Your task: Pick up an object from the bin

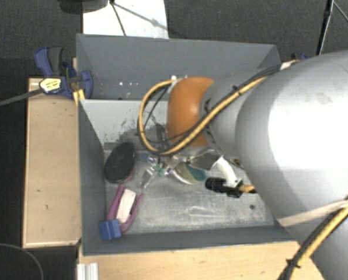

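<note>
Well, a small heap of white and teal bits (pixel 190 171) lay mid-bin (pixel 93 179), just beneath my gripper (pixel 155 169); whether I stood open or shut, I couldn't tell. A black oval disc (pixel 119 161) sat just left, and a purple-and-pink tool (pixel 123 207) lay by the front-left corner.

Soft overhead light glares off the silver arm (pixel 302 127) and shadows the bin floor (pixel 191 212) beneath it.

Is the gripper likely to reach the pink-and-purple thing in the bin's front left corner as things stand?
Probably yes. The pink-and-purple thing lies alone on the floor with nothing on top, apart from the gripper. Only the bin wall close beside it may crowd the approach.
</note>
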Robot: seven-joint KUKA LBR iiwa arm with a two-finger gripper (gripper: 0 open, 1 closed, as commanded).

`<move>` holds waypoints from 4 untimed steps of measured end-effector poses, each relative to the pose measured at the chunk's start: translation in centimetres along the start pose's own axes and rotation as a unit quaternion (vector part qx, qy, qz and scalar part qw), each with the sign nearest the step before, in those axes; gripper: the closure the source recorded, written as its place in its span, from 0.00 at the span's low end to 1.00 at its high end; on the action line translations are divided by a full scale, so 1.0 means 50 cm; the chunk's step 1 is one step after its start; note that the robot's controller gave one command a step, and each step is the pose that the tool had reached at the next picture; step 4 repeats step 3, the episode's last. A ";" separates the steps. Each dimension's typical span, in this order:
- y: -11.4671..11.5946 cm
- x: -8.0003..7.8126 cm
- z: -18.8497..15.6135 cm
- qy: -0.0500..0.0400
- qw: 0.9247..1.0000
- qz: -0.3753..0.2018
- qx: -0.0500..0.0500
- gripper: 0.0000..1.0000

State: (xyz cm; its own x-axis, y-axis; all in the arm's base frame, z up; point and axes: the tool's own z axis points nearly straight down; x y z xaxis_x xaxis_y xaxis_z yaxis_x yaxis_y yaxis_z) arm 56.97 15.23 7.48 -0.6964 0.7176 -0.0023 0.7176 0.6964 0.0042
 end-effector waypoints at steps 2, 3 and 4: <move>0.002 -0.004 -0.018 0.000 1.000 0.000 0.000 1.00; 0.005 -0.008 -0.144 -0.001 1.000 -0.002 -0.001 1.00; 0.005 -0.008 -0.144 -0.001 1.000 -0.002 -0.001 1.00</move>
